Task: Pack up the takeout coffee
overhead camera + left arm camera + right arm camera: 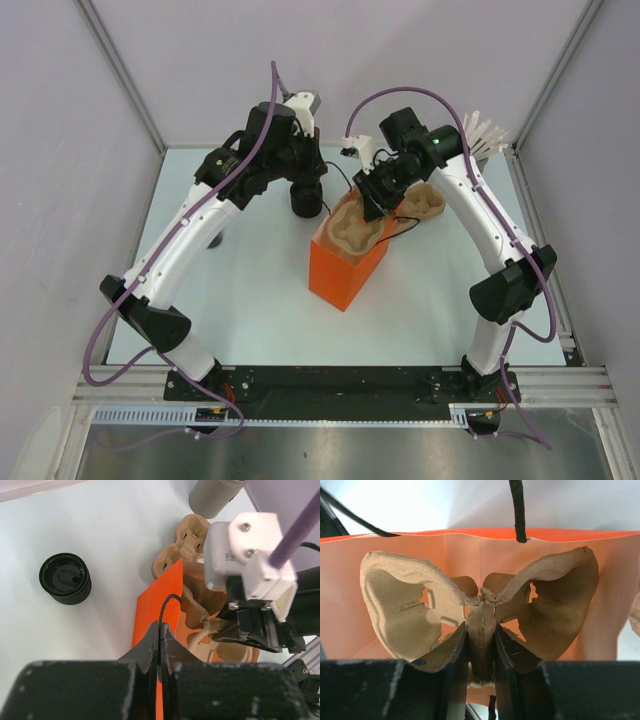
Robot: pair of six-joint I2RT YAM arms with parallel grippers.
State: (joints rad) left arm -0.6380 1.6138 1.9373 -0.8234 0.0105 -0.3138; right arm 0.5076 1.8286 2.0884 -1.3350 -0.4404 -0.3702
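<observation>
The bag (345,275) stood mid-tabletop (250,300), between the two arms. A cup carrier (395,605) sat inside it, its middle ridge clamped in the right tool (480,630), which reached in from above. The left tool (159,630) was at the bag's left rim, closed on the handle (167,602). The takeout coffee (65,578) stood on the tabletop left of the bag, apart from it. A second carrier (425,200) lay behind the bag to the right, and a tub (215,495) stood farther back, at the far right corner.
</observation>
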